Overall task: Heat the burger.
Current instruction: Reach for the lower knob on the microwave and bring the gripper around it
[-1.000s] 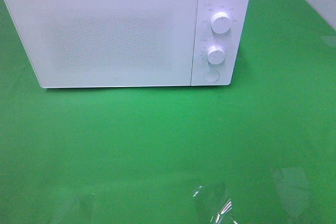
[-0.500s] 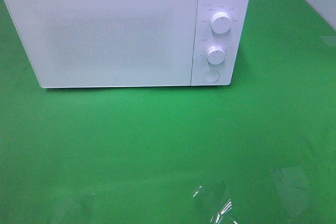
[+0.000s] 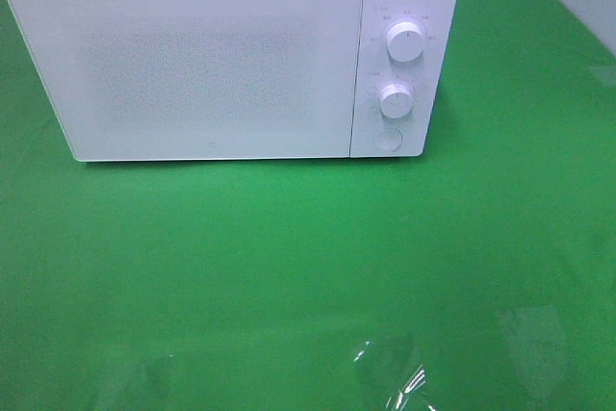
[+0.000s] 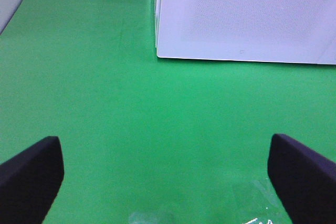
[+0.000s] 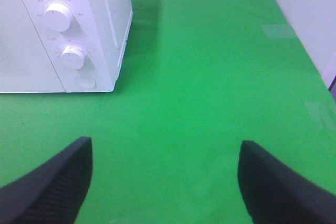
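**Green bench, shut microwave**

On the green bench (image 3: 289,267) we saw a white microwave (image 3: 202,64) with its door shut. The left end effector (image 4: 165,161) and the right end effector (image 5: 165,156) hung over the bench, both spread wide and gripping nothing. We could not tell where the burger was.

Green table (image 3: 289,267); closed white microwave (image 3: 212,64) directly on it, toward the back

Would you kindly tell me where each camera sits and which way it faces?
Exterior high: mounted high, looking down on closed microwave and green cloth; no arm.
Left wrist: low, facing the microwave's door; open left gripper.
Right wrist: low, facing upper knob, lower knob; open right gripper.
Shared: all see the microwave.
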Controlling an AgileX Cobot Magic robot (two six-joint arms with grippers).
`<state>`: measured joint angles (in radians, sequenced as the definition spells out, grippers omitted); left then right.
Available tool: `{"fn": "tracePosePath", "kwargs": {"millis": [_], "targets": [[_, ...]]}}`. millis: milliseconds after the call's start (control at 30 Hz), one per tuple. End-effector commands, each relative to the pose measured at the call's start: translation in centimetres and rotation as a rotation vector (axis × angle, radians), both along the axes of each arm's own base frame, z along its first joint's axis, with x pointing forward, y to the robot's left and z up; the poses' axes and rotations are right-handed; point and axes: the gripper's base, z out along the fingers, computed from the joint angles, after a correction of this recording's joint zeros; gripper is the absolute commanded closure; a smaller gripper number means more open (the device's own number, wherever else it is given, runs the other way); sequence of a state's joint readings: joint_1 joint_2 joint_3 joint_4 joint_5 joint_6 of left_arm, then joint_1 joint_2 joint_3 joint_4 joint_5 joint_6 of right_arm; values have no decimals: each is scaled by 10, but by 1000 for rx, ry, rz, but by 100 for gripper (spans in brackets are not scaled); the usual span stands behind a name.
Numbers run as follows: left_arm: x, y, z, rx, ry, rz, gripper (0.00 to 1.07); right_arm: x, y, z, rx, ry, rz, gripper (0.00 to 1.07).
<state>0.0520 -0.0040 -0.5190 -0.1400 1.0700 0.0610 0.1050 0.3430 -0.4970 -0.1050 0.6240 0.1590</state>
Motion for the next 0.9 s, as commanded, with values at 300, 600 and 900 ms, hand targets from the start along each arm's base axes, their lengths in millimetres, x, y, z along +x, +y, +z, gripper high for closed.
{"fn": "tracePosePath", "kwargs": {"millis": [300, 600, 900], "targets": [[-2, -1, -1, -2, -13, -3, 10, 36, 6, -24, 1, -97, 34, 32], [-2, -1, -1, -2, -13, -3, 10, 61, 11, -44, 12, -168, 64, 33], [-2, -1, -1, -2, -13, -3, 10, 92, 17, -52, 25, -208, 86, 33]]}}
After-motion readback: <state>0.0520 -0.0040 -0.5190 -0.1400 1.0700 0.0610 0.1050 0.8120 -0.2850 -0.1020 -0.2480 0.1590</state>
